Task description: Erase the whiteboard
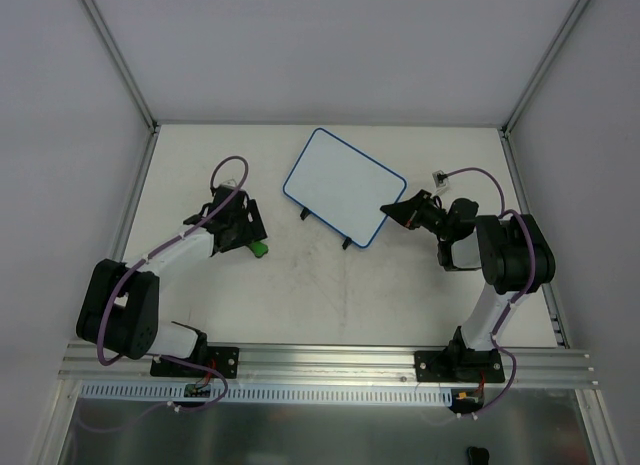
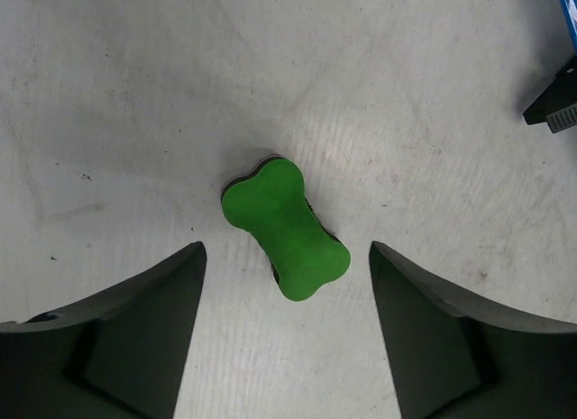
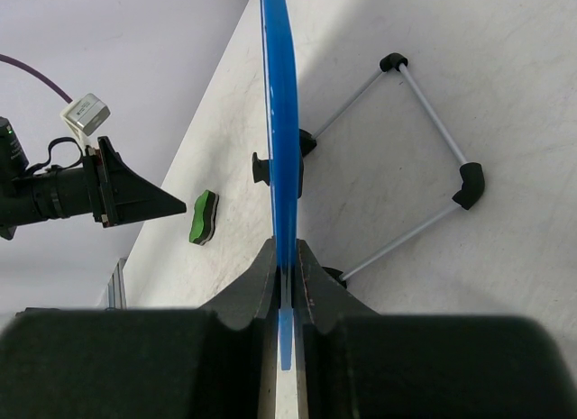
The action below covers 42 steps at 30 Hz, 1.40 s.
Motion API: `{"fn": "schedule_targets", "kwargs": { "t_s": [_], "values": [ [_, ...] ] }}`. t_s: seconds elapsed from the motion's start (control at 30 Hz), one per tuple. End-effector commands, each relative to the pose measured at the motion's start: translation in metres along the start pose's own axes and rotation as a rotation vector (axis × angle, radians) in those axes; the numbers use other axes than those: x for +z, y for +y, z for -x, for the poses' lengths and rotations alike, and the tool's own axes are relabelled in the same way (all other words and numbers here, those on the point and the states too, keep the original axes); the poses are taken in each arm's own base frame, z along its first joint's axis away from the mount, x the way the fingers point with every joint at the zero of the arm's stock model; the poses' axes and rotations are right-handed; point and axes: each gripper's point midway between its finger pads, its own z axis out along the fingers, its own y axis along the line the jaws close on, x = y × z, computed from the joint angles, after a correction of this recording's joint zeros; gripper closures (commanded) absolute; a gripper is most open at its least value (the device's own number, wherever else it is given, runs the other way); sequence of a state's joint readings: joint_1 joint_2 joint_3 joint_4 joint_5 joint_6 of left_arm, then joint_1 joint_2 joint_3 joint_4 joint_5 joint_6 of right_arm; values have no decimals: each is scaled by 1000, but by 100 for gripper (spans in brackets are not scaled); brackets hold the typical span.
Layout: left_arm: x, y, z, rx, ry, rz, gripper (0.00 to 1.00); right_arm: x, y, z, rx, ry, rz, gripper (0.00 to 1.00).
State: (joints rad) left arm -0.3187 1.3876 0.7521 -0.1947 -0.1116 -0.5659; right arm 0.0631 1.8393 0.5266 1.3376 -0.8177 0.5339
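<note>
The whiteboard (image 1: 343, 185) stands tilted at the rear centre of the surface (image 1: 330, 295), and the top view shows its face as plain white. The right wrist view shows it edge-on, with its blue frame clamped between the closed right fingers (image 3: 252, 288) and a wire stand (image 3: 433, 122) behind it. The left wrist view shows the left fingers (image 2: 153, 302) spread open on either side of a green eraser (image 2: 284, 228) that lies on the surface, not touching it.
</note>
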Motion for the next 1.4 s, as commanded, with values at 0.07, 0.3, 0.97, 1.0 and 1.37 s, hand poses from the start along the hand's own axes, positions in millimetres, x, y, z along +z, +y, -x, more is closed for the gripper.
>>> {"fn": "schedule_targets", "kwargs": {
  "t_s": [0.07,0.3,0.97,1.0,1.37],
  "values": [
    [-5,13,-4,-22,-11,34,17,-1,27,24,-189,-96,99,96],
    [-22,19,3,-42,-121,8,8,-3,26,24,-197,-101,92,61],
    [-70,34,29,-60,-381,-22,1,-54,53,42,-245,-273,9,1],
    [-70,38,27,-57,-385,-13,1,-57,52,40,-223,-282,-13,1],
    [-86,49,20,-39,-472,-46,1,-96,29,15,-160,-256,-255,1]
  ]
}}
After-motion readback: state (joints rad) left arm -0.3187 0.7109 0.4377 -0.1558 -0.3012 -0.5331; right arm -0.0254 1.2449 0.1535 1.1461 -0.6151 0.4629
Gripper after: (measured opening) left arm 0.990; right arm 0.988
